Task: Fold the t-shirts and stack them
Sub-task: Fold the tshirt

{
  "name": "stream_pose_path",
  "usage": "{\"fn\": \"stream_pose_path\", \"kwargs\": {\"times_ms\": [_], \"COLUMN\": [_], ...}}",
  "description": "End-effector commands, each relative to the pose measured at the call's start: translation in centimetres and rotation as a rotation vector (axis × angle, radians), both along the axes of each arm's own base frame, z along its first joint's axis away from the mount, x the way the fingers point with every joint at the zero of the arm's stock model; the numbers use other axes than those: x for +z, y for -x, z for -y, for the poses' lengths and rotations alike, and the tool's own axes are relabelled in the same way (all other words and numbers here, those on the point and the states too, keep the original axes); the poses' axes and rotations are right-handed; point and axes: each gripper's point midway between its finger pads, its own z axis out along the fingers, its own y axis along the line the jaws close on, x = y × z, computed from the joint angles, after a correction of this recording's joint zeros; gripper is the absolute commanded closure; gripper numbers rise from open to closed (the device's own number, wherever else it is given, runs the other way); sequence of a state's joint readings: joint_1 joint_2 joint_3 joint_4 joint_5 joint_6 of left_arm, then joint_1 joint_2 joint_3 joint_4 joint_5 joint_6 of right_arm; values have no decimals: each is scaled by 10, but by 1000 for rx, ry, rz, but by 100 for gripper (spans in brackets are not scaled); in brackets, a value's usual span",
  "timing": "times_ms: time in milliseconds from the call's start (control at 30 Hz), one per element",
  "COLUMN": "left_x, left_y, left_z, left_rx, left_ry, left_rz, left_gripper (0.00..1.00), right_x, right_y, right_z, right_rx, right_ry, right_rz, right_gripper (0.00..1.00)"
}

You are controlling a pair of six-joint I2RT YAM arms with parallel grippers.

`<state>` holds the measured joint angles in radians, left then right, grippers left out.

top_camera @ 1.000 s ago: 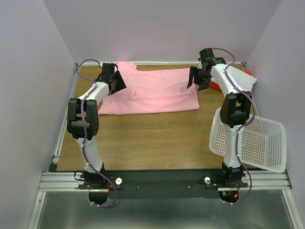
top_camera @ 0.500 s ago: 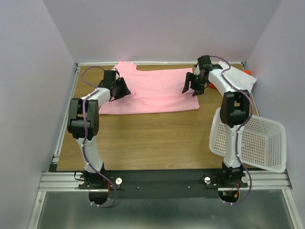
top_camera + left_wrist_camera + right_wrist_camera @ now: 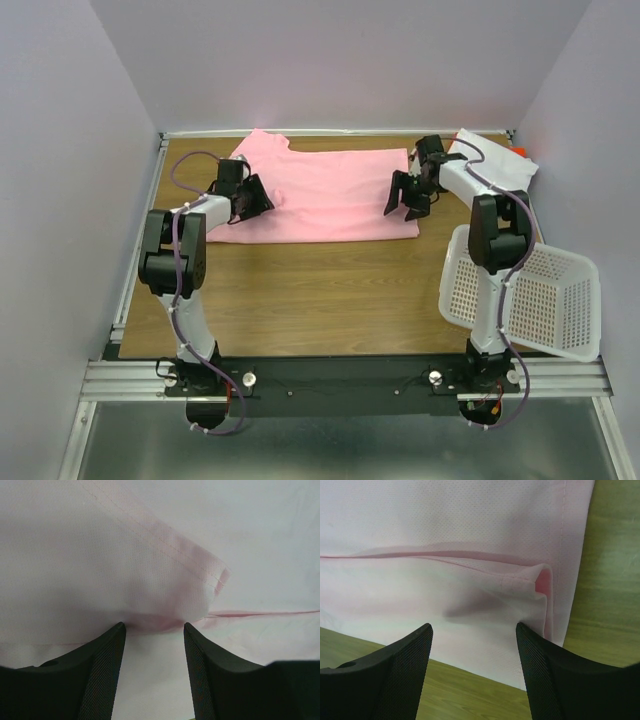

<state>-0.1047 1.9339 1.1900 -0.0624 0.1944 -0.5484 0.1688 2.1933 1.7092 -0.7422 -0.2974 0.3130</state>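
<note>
**Top external view: pink tee spread in the upper middle, my two grippers low over its ends**

The light pink t-shirt (image 3: 325, 190) lies spread across the far part of the wooden table (image 3: 300, 285), in the upper middle of the frame. Its length runs left to right and one sleeve points toward the top left.

My left gripper (image 3: 254, 196) sits low over the shirt's left end. In the left wrist view its fingers stand apart, and a folded flap with a stitched hem lies just beyond the tips. I cannot tell whether the tips are pressing into the cloth.

My right gripper (image 3: 404, 197) sits low over the shirt's right end, near the lower right corner. In the right wrist view its jaws are spread wide and hold nothing. A small doubled-over corner of pink cloth lies just past them, with bare wood to the right and below.

Further out, a white t-shirt (image 3: 497, 162) lies folded in the upper right of the top view. A sliver of the orange-red t-shirt (image 3: 519, 152) shows at its far edge. The white perforated basket (image 3: 545, 300) is tilted at the right edge of the table, beside my right arm.
</note>
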Motion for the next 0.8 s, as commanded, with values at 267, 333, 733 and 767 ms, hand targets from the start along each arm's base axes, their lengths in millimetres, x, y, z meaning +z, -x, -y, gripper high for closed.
{"fn": "stream_pose_path", "kwargs": {"times_ms": [267,333,733,767], "left_x": [-27,-27,21,25], "left_y": [73,87,104,103], "left_z": [-16,-15,-4,-2], "left_rx": [98,109,108,105], "left_ry": [-14,7,66,67], "left_rz": [-166,-177,-90,-88], "left_gripper": [41,42,42,42], "right_x": [-25,-22,5,13], "right_y": [80,89,119,116], "right_z": [18,19,10,8], "right_rx": [-53,-61,-62,-70], "right_ry": [63,57,-2,-16], "right_rz": [-189,-195,-186,-171], "right_gripper": [25,25,25,25]}}
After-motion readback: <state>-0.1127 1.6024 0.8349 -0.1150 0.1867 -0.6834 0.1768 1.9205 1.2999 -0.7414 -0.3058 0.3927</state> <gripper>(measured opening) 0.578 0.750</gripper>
